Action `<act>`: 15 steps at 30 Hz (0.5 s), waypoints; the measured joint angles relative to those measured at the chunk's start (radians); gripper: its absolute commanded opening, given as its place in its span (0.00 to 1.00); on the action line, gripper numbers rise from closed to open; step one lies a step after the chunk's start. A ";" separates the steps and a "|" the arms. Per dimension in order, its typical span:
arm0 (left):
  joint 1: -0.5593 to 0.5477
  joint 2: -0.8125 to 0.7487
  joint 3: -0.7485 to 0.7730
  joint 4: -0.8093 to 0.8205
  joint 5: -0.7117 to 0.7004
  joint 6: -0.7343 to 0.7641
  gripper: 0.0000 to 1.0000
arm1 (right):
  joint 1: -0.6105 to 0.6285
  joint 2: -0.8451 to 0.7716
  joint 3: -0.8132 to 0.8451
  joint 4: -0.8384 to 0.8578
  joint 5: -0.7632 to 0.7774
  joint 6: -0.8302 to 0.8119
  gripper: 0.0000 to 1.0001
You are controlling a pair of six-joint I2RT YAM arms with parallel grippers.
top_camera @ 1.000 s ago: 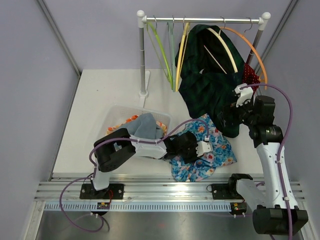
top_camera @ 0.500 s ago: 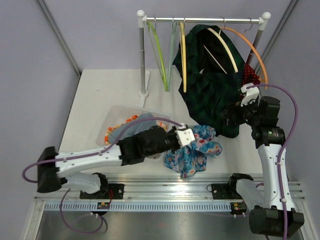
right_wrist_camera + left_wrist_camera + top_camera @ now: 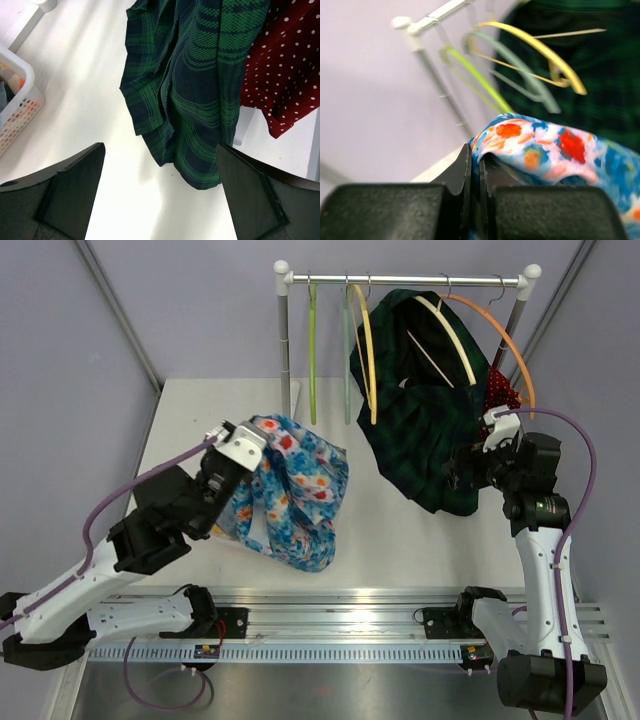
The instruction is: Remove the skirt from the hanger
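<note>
While left claw (image 3: 476, 175) pinches the flowery cloth (image 3: 295, 495), right claw (image 3: 160, 147) gapes by green skirt's (image 3: 200, 100) hem, over white table (image 3: 75, 100).

Blue floral skirt (image 3: 295, 495), bunched, dangling mid-air, seemingly pinched at one edge.

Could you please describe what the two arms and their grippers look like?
The left arm and right arm have black joints and white links, each with a purple cable looped alongside. The left gripper and right gripper have flat black fingers.
</note>
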 measured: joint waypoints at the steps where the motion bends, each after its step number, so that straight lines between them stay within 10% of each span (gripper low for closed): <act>1: 0.028 -0.006 0.015 0.002 -0.013 0.018 0.00 | -0.002 0.001 0.000 0.000 0.000 0.000 0.99; 15: 0.339 0.005 0.068 0.112 0.027 0.083 0.00 | -0.011 0.007 -0.001 0.002 0.000 0.001 0.99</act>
